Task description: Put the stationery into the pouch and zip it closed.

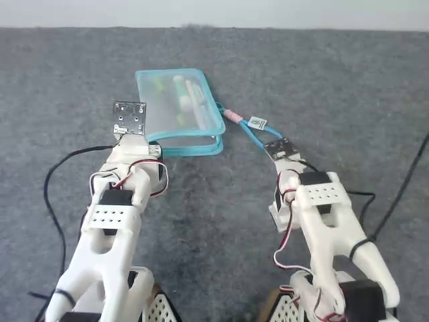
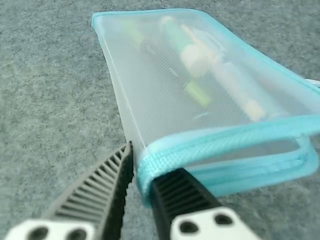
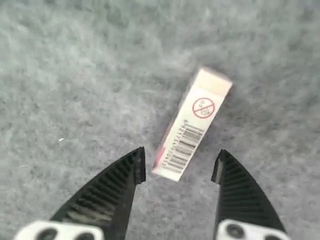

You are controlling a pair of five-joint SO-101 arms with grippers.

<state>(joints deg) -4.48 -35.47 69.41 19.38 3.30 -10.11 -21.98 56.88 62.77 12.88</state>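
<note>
The left gripper (image 2: 139, 167) is pinching shut on the pouch (image 2: 200, 75), its jaws biting the teal-edged near corner. Judging by the hold, it is anchoring the pouch so that a tug on the zip does not drag it across the mat (image 2: 50, 100). Some stationery (image 2: 195, 60) is lying inside, showing through the clear wall. Along the near edge two teal lips appear to be gaping apart, so the zip seems not yet closed.

The right gripper (image 3: 180, 152) is standing part open with nothing in it, its jaws straddling the near end of a white barcoded block, likely an eraser, that is lying flat on the mat. In the high view that block is hidden under the arm; grasping it is likely the way to get it into the pouch.
</note>
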